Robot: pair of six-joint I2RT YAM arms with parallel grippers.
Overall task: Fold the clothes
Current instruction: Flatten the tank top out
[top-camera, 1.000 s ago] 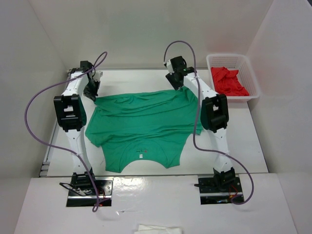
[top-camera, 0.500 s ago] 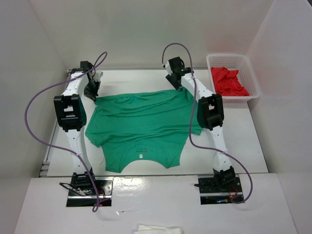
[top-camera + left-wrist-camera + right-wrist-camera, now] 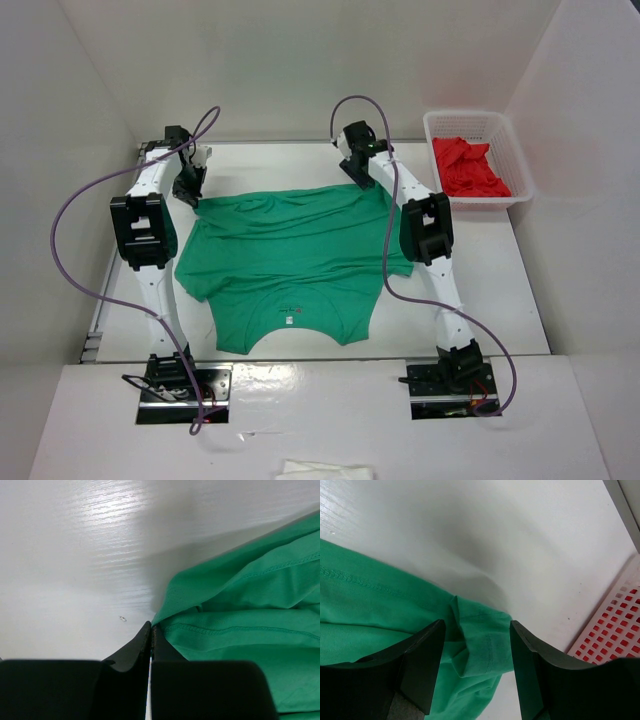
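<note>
Shirt (image 3: pixel 295 255) lies spread on tabletop (image 3: pixel 500 290), neck label (image 3: pixel 287 321) toward near edge, far hem up by both tools. L tool (image 3: pixel 151 626) is clamped tight on the far-left hem corner; R tool (image 3: pixel 476 625) stands agape, straddling the bunched far-right corner w/o gripping it. Basket (image 3: pixel 468 113) w/ red garment (image 3: pixel 470 168) sits just right of R tool, and a purple cable (image 3: pixel 386 270) hangs over shirt's right edge.

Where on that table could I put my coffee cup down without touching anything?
Bare white table lies right of the emerald-green T-shirt, nearer than the white plastic basket; another strip runs between the shirt's far edge and the back wall. The left side is crowded by the left arm.
</note>
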